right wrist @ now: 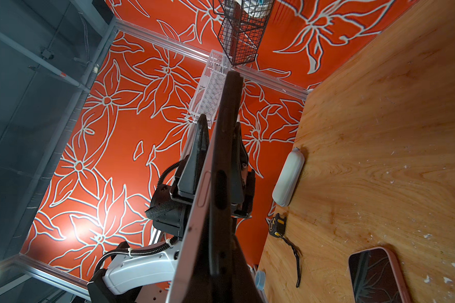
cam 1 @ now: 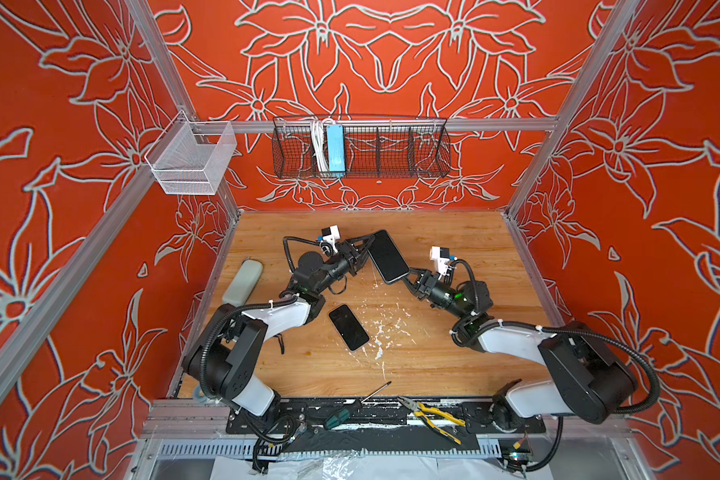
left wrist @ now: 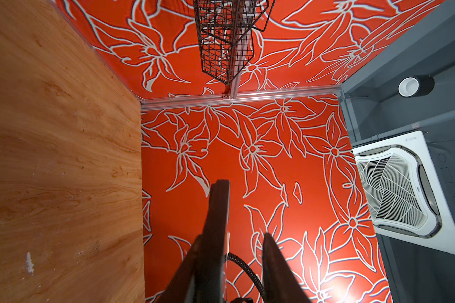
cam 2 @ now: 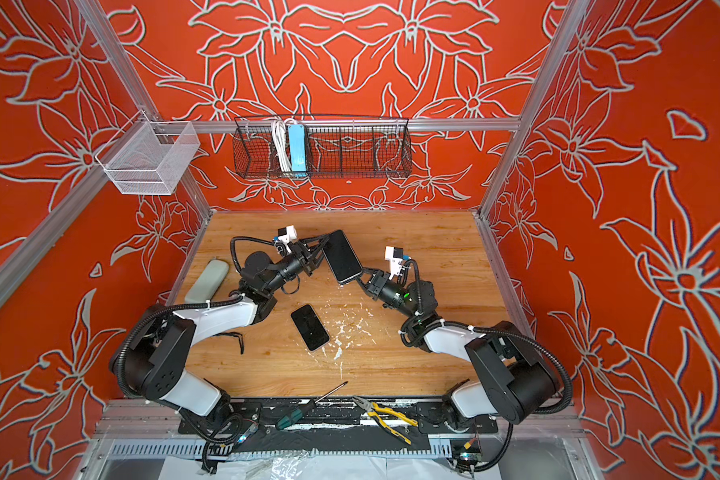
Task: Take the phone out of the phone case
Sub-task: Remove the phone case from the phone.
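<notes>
Wooden tabletop (cam 1: 433, 365): phone (cam 1: 387, 257) held aloft, centre-far; right gripper (cam 1: 409, 275) clamped on its near end; left gripper (cam 1: 366, 245) with jaws apart at its far-left edge; phone case (right wrist: 229, 110) apparently part-peeled, removal incomplete

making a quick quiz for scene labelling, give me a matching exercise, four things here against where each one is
Things:
1 raised phone
2 second phone
3 blue power strip
4 pliers

Places:
A in the black wire basket
B held in the air by the right gripper
C across the black front rail
D flat on the wood table

Pairs: 1-B, 2-D, 3-A, 4-C
</notes>
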Motion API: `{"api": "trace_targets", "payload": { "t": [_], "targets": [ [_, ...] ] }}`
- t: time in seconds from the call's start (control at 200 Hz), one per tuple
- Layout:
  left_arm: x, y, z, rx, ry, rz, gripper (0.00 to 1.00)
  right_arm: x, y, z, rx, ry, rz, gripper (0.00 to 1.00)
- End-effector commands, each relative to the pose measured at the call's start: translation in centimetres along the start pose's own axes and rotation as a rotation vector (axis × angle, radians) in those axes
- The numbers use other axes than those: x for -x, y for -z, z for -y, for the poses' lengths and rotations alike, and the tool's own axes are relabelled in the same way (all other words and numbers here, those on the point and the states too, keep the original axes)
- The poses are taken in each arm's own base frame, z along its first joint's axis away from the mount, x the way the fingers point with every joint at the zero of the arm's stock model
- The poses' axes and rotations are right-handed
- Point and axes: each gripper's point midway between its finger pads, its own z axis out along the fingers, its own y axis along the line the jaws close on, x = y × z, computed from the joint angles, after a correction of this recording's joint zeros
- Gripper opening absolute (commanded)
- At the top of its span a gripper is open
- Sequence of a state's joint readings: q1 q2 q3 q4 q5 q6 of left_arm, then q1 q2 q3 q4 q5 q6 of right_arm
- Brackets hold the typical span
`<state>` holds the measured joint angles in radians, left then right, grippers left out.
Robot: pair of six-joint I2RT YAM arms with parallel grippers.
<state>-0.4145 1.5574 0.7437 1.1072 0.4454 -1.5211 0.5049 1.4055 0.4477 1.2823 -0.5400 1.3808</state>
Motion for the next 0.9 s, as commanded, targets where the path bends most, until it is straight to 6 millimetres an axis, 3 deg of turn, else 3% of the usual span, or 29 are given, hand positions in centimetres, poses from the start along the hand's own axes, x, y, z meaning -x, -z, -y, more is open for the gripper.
{"api": "trace_targets", "payload": {
  "t": [0.0, 0.626, 0.896],
  "targets": [
    [-0.5, -0.3, 2.1, -0.055, -0.037, -0.013, 0.37, 0.8, 0.4, -1.8, 0.051, 0.017, 0.044, 0.00],
    [-1.3, 1.9, 3.0, 0.028, -0.149, 0.011, 0.56, 1.2, 0.6, -1.5, 0.037, 0.029, 0.074, 0.00],
    [-1.6, 2.2, 2.8, 0.029, -0.137, 0.005, 0.59, 1.6, 0.7, -1.9, 0.060, 0.022, 0.096, 0.00]
  ]
}}
